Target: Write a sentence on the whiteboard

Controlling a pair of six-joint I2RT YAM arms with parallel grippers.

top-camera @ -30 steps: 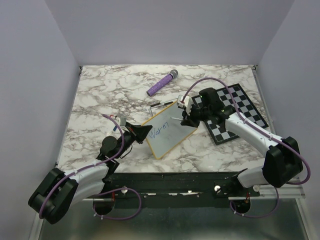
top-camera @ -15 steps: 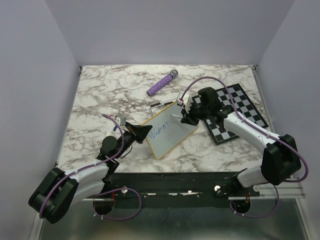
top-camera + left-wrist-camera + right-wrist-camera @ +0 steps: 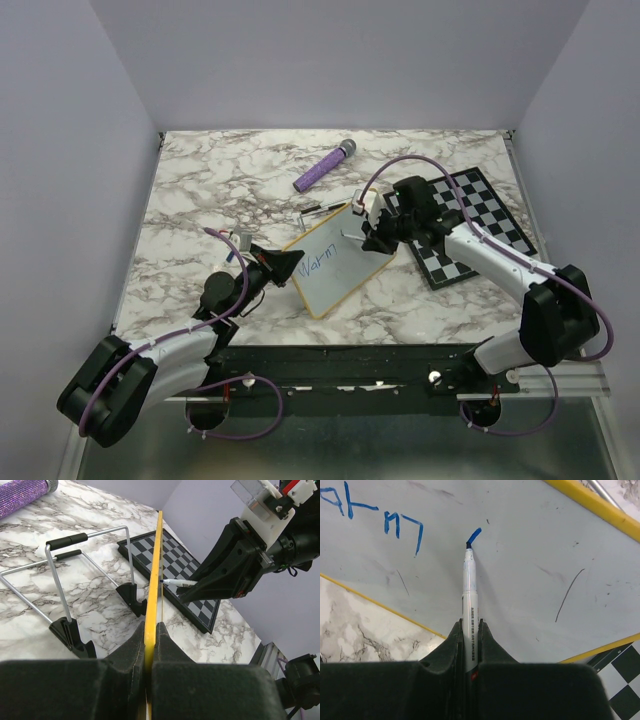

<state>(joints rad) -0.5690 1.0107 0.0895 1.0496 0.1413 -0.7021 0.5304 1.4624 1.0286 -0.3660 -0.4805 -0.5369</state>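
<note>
The whiteboard [image 3: 345, 272], yellow-framed, stands tilted on the marble table. My left gripper [image 3: 288, 266] is shut on its left edge. In the left wrist view the yellow frame [image 3: 156, 565] runs straight up from between that gripper's [image 3: 150, 628] jaws. The sentence [image 3: 322, 265] reads "Warm" in blue. My right gripper [image 3: 470, 626] is shut on a white marker [image 3: 469, 592]. The marker's tip touches the board [image 3: 530, 545] at the end of a short new blue stroke [image 3: 475, 533], to the right of "Warm" [image 3: 400, 527].
A purple glittery microphone [image 3: 324, 167] lies at the back of the table. A black-and-white chessboard [image 3: 478, 222] lies under the right arm. A wire stand with black feet [image 3: 75, 580] stands free behind the whiteboard, by the chessboard's edge [image 3: 170, 555].
The right gripper with the marker has shifted slightly down the board. The left gripper and the whiteboard have not moved.
</note>
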